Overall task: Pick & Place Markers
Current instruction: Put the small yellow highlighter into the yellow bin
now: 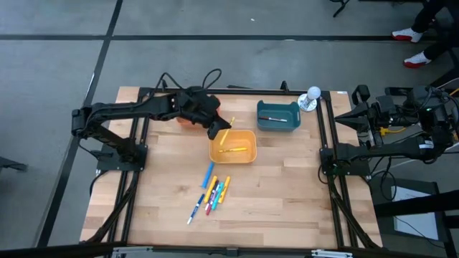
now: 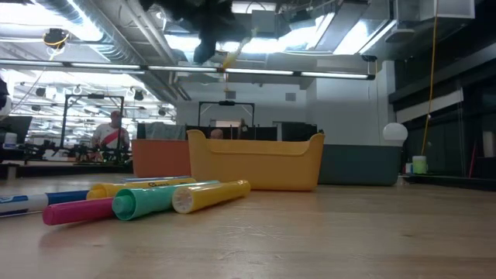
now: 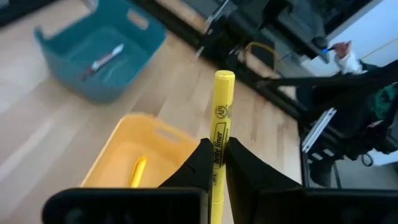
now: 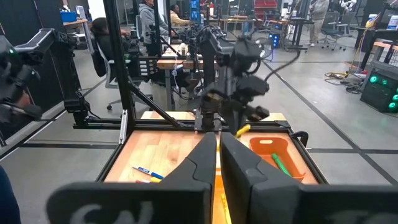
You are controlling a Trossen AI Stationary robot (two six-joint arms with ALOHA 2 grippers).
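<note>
Right now the yellow highlighter (image 3: 219,134) is pinched between the fingers of the left gripper (image 1: 217,130), its capped end sticking out past the fingertips, and it hangs high above the yellow bin (image 1: 232,155) that lies directly below the gripper. One yellow marker (image 1: 237,150) already rests inside that bin. To finish this step well, I'd say the gripper should drift a little further over the bin's middle, drop lower, and only then let go, so the highlighter doesn't bounce off the edge. Beyond the gripper sits the teal bin (image 1: 278,115) with one marker in it, and behind the arm an orange bin (image 4: 273,152) holding a green marker (image 4: 282,165). The loose markers (image 1: 214,190) wait in a cluster on the wooden table (image 1: 287,186), well in front of the yellow bin. The right gripper (image 4: 218,163) is clenched on nothing, parked off the table's right edge. Behind is a workshop with desks, chairs and people.
</note>
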